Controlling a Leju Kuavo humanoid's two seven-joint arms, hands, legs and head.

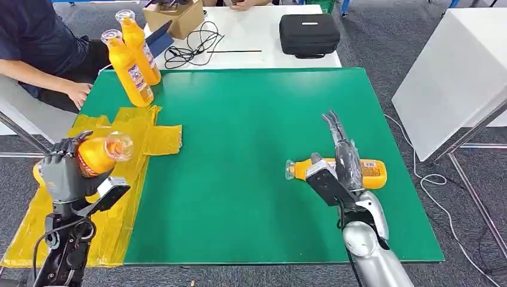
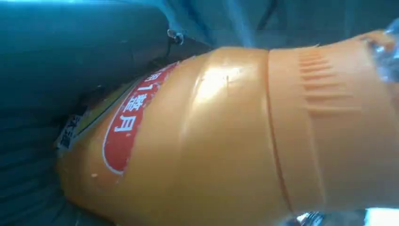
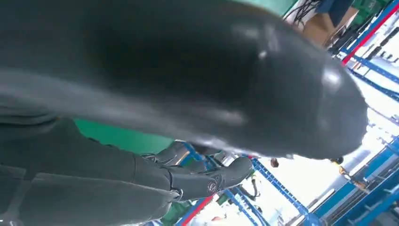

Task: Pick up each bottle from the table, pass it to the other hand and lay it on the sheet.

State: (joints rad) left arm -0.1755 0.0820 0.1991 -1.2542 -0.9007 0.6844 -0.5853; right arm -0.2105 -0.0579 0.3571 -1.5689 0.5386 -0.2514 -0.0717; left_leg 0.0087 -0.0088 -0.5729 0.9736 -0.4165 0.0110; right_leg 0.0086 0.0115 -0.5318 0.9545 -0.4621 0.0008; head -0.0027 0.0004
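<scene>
My left hand (image 1: 63, 170) grips an orange bottle (image 1: 98, 154) above the yellow sheet (image 1: 128, 140) at the table's left side, cap end toward the table's middle. The left wrist view has that bottle (image 2: 226, 141) close up with its red label. A second orange bottle (image 1: 373, 170) lies on its side on the green table (image 1: 251, 119) at the right. My right hand (image 1: 341, 158) hovers over it with fingers stretched out and apart, holding nothing; its dark thumb (image 3: 188, 80) looms in the right wrist view. Two more bottles (image 1: 131, 66) stand at the back left.
A person's arm (image 1: 54, 81) rests at the table's left back corner near the standing bottles. Behind the green surface are a black case (image 1: 309, 34), a cardboard box (image 1: 173, 18) and cables (image 1: 197, 45). A white table (image 1: 454, 78) stands to the right.
</scene>
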